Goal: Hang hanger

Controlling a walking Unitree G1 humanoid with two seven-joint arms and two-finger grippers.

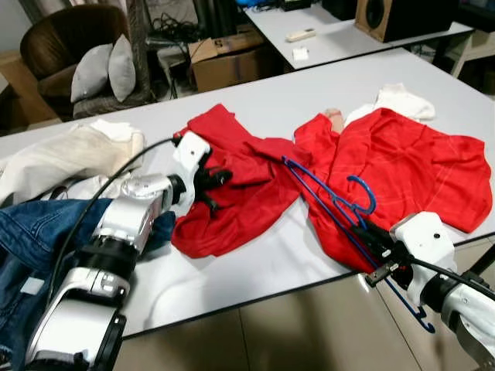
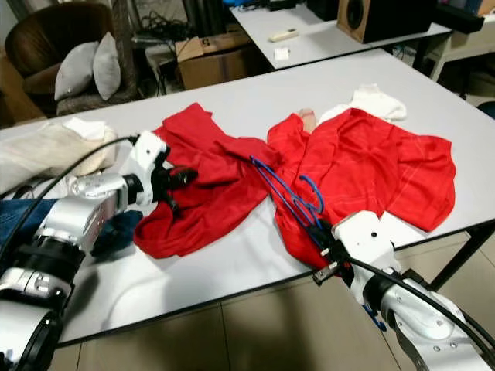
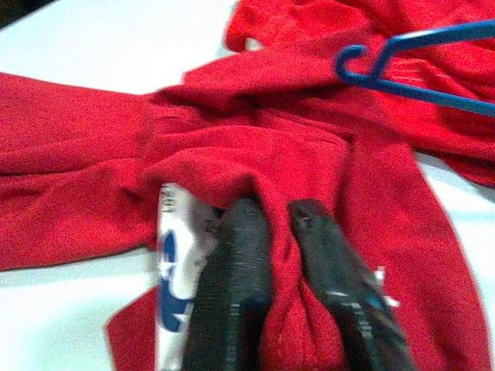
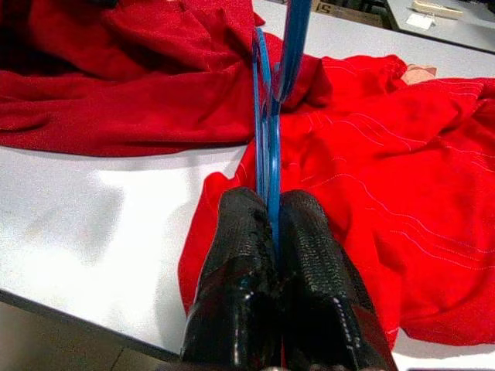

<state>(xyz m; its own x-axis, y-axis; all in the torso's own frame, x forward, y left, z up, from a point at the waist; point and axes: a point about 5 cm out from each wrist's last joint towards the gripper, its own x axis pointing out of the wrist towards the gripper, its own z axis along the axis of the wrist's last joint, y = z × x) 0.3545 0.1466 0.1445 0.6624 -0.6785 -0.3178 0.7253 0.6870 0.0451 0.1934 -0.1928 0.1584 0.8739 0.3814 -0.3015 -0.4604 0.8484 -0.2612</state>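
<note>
Thin blue wire hanger [image 1: 332, 202] lies tilted across red garment [image 1: 402, 170].

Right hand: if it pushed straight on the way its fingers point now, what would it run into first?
Most likely red cloth. The right hand, shut on the blue hanger, points across the table along the hanger toward the red garment bunched beyond. Depth is unclear, so it might skim the bare tabletop first.

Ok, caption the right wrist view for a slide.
Right claw shut on the blue hanger, above red clothing on the white table.
</note>
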